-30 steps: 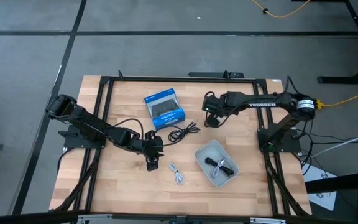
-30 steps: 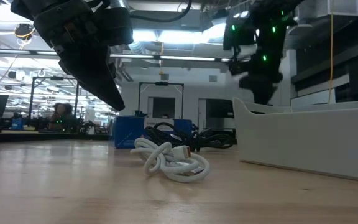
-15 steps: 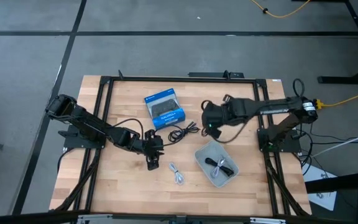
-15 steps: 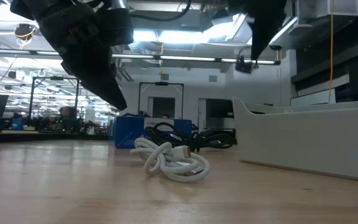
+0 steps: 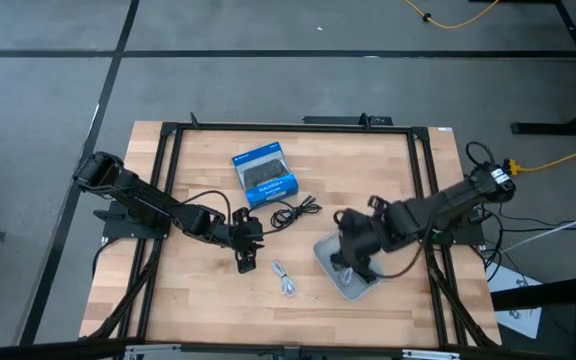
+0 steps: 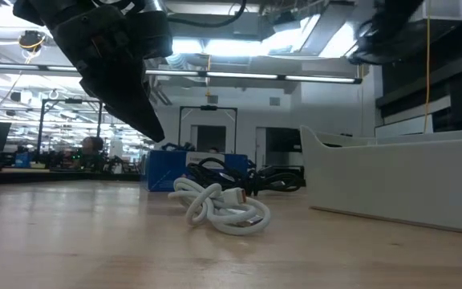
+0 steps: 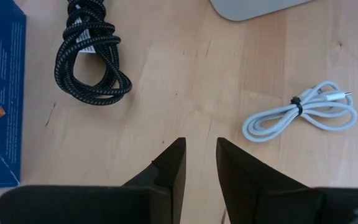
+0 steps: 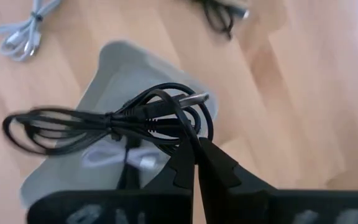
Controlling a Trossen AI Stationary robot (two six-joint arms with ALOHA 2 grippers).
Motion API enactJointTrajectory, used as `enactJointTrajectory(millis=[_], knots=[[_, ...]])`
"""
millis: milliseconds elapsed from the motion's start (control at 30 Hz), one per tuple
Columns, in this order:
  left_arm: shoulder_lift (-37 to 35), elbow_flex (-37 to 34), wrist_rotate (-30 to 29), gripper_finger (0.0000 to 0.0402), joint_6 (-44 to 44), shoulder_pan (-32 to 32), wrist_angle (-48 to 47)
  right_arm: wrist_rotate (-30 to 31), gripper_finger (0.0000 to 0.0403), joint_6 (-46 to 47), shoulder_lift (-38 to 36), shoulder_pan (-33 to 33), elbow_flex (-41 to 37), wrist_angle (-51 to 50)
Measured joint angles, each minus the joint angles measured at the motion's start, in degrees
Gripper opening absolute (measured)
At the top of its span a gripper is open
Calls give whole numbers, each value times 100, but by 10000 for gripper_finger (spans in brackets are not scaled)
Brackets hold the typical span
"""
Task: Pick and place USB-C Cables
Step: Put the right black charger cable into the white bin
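I see the pale wood-plank bench (image 5: 198, 300). My right gripper (image 8: 194, 158) is clamped on a loose black cable (image 8: 114, 118) above the pale grey plastic tray (image 8: 126, 71), lower right. Left gripper (image 7: 201, 155) hangs slightly apart near the whitish looped cable (image 7: 300, 112) and braided black cable (image 7: 92, 53), centre frame.

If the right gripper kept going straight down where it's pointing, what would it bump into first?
Probably the grey tray. The right gripper, shut on a black cable, points down over it; depth is hard to judge.

My wooden worktop (image 5: 198, 290) carries a blue box (image 5: 264, 175), a loosely coiled black cable (image 5: 293, 212) beside it, a whitish cable (image 5: 285, 279) nearer the front, and a pale grey tray (image 5: 324, 252).
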Motion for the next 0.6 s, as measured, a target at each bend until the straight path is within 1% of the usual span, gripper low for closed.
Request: enactJointTrajectory(millis=[200, 267, 467, 600], knots=[[0, 0, 0, 82, -4, 0, 24, 73, 9, 810, 0, 346, -5, -527], [-1, 1, 4, 82, -7, 0, 77, 75, 13, 936, 0, 394, -7, -495], [0, 1, 9, 82, -9, 0, 103, 86, 37, 888, 0, 458, -7, -416], [0, 1, 10, 82, -9, 0, 103, 94, 42, 643, 0, 456, -7, -416]])
